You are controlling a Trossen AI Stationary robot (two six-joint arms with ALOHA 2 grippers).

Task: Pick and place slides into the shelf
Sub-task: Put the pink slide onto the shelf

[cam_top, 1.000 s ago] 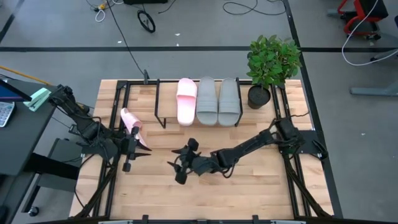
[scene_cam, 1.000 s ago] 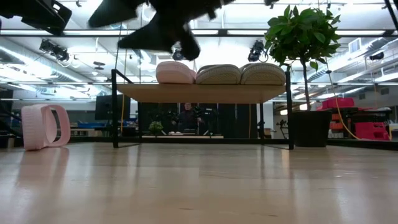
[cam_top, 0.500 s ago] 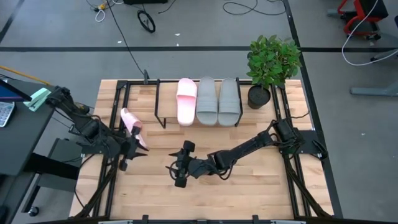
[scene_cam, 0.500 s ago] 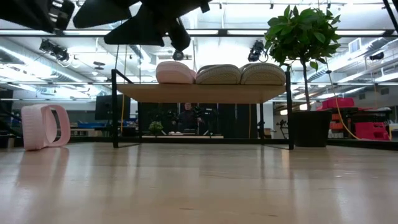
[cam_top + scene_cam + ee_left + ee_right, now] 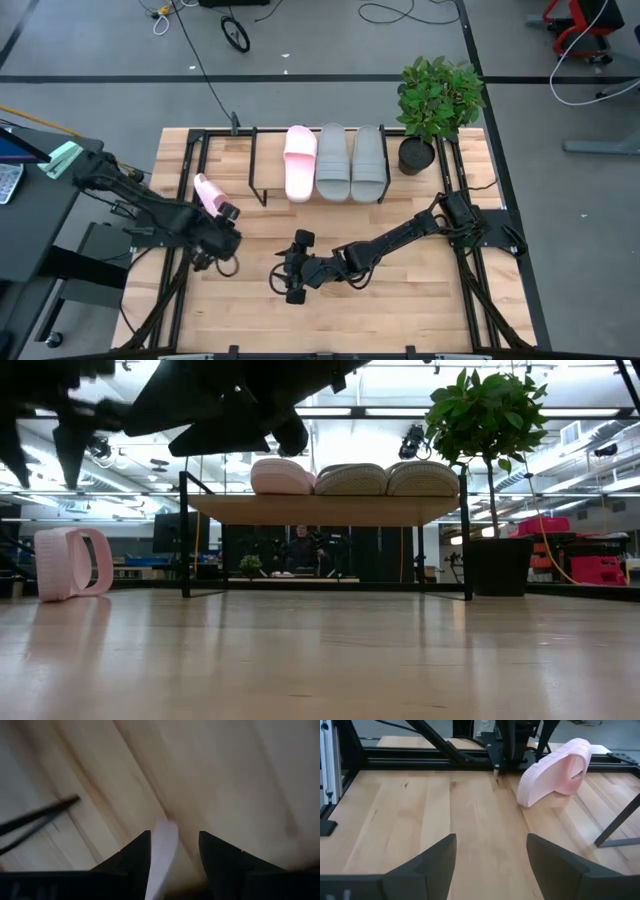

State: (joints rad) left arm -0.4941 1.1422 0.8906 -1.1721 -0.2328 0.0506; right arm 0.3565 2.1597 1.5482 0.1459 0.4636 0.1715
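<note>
Left claw [image 5: 228, 238] swung inward; low view shows it at top left

Potted plant [image 5: 436, 100] in a dark pot stands at the wooden table's [image 5: 400, 310] far right corner. Grey floor around the table carries loose cables [image 5: 395, 12] and black tape lines. Small black wheel [image 5: 235, 34] lies on the floor beyond the table. Red stand [image 5: 580, 25] at far right, possibly a chair base. Ceiling lights [image 5: 560, 412] show in the low view.

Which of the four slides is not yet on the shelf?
The pink slide standing on its side on the table, left of the shelf. The other pink one and both grey ones lie on the shelf.
</note>
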